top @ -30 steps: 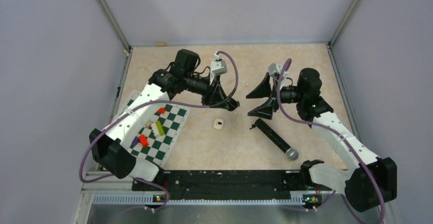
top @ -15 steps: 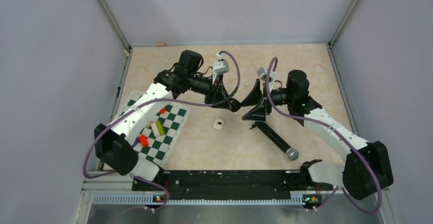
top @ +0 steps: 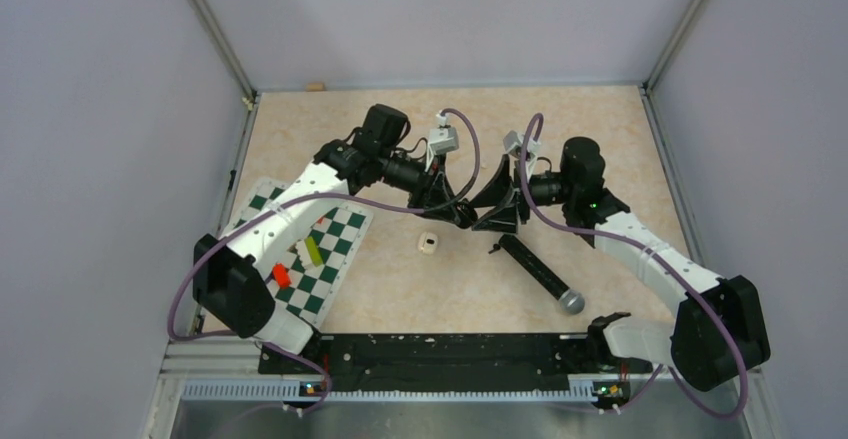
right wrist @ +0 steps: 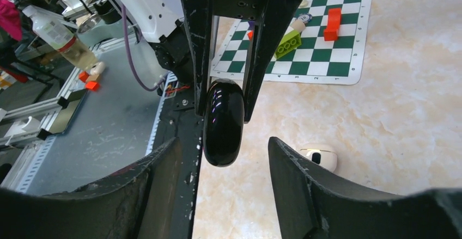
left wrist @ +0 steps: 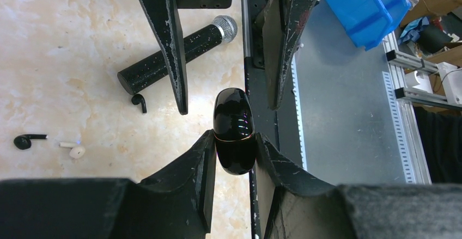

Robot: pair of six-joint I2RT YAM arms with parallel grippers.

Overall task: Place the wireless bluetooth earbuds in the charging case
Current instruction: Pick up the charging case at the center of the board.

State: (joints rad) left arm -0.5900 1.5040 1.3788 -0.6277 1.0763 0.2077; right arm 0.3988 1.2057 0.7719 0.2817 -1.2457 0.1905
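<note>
My left gripper [left wrist: 234,141] is shut on a glossy black oval charging case [left wrist: 233,127], held above the table's middle [top: 462,214]. My right gripper [right wrist: 223,143] faces it, open, its fingers either side of the case's free end [right wrist: 223,123] without touching it. On the table lie the earbuds: a dark one [left wrist: 24,140], a whitish one [left wrist: 73,151] next to it, and another dark one [left wrist: 140,100] by the microphone's end.
A black microphone [top: 538,271] lies right of centre. A small white case [top: 428,244] sits on the table below the grippers. A green checkered mat [top: 335,259] with coloured blocks [top: 281,275] lies at the left.
The right gripper has moved left up to the left gripper and its jaws have narrowed. The left arm has carried the black case slightly to the right to meet it.
</note>
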